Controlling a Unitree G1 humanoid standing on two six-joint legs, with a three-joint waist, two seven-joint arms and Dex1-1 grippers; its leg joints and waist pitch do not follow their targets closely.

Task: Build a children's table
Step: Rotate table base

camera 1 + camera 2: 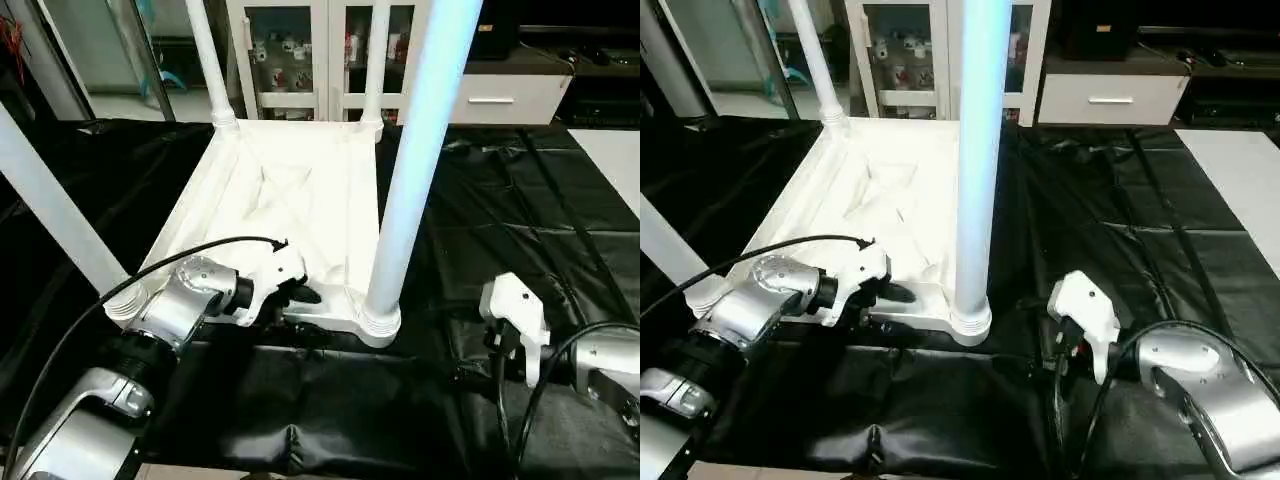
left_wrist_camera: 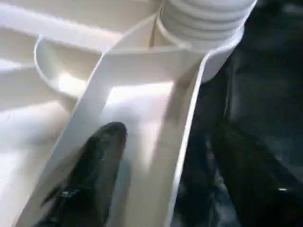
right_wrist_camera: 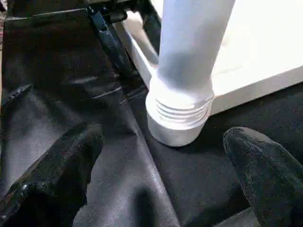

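The children's table lies upside down on the black cover, its ribbed white tabletop (image 1: 290, 190) facing up. Legs stand in the corner sockets: near right (image 1: 415, 150), near left (image 1: 50, 215), far left (image 1: 208, 60), far right (image 1: 376, 60). My left gripper (image 1: 300, 295) is at the tabletop's near rim, open. One black finger (image 2: 94, 165) is inside the rim wall (image 2: 182, 142) and the other finger (image 2: 246, 179) is outside it. My right gripper (image 3: 163, 142) stands open, just right of the near right leg's base (image 3: 180, 113), holding nothing.
A black cover (image 1: 520, 200) spreads over the whole work surface, wrinkled in places. A white glass-door cabinet (image 1: 300, 50) and a low white drawer unit (image 1: 500, 95) stand beyond the far edge. A black cable (image 1: 170, 255) runs over my left forearm.
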